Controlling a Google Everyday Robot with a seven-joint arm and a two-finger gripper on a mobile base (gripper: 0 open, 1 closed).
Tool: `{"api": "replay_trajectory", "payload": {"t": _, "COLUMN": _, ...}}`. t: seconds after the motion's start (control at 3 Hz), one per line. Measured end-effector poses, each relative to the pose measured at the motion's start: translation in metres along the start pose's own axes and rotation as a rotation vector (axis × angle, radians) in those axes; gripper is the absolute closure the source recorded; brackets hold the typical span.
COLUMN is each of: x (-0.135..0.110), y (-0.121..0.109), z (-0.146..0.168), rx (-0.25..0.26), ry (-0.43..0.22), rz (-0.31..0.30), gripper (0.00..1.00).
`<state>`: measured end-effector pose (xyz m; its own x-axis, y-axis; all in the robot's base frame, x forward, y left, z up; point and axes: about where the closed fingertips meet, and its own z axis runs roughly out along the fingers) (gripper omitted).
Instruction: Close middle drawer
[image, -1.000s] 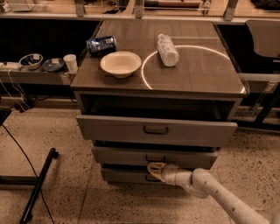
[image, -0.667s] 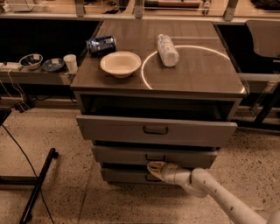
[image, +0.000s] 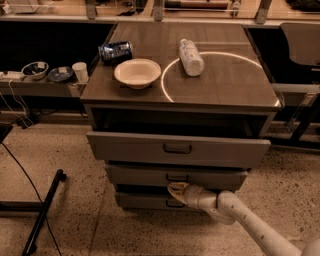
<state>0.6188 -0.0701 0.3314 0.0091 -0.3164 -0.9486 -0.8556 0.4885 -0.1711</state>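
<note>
The grey cabinet has three drawers, all pulled out by different amounts. The top drawer sticks out farthest and has the tallest front. The middle drawer sits below it, partly open, with a low flat front and a small dark centre handle. The bottom drawer has the narrowest front. My gripper comes in from the lower right on a white arm. Its tip is just under the middle drawer's handle, against the lower edge of that front and above the bottom drawer's front.
On the cabinet top lie a white bowl, a crushed blue can and a plastic bottle on its side. A side shelf at left holds bowls and a cup. A black stand leg lies on the floor at left.
</note>
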Motion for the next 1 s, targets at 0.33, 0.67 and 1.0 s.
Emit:
{"api": "replay_trajectory", "payload": {"t": 0.33, "x": 0.000, "y": 0.000, "z": 0.000, "rx": 0.000, "ry": 0.000, "rz": 0.000, "gripper": 1.00}}
{"api": "replay_trajectory", "payload": {"t": 0.67, "x": -0.012, "y": 0.037, "z": -0.037, "rx": -0.143, "ry": -0.017, "rz": -0.030, "gripper": 1.00}}
{"api": "replay_trajectory", "payload": {"t": 1.0, "x": -0.017, "y": 0.067, "z": -0.085, "rx": -0.217, "ry": -0.050, "rz": -0.037, "gripper": 1.00}}
